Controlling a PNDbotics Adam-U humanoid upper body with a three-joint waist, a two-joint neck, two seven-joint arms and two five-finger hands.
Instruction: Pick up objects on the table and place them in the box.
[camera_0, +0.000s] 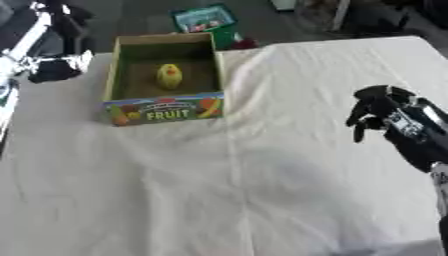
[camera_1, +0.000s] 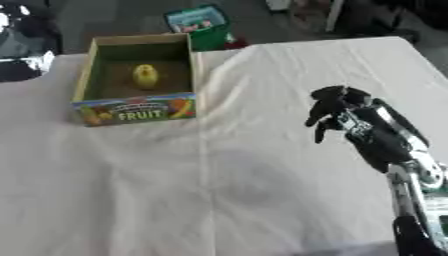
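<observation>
A cardboard box (camera_0: 164, 114) with "FRUIT" printed on its front stands on the white cloth at the back left. Inside it, on the brown floor, lies a small yellow object (camera_0: 169, 76). My right hand (camera_1: 343, 111) hovers over the cloth at the right, well apart from the box, its fingers hanging loosely bent with nothing in them. My left hand (camera_0: 54, 70) shows as a dark blurred shape at the upper left, just left of the box.
The white cloth (camera_0: 262, 175) covers the whole table, with creases running down its middle. A green container (camera_0: 206, 21) stands on the floor behind the box. Dark equipment lies beyond the far edge.
</observation>
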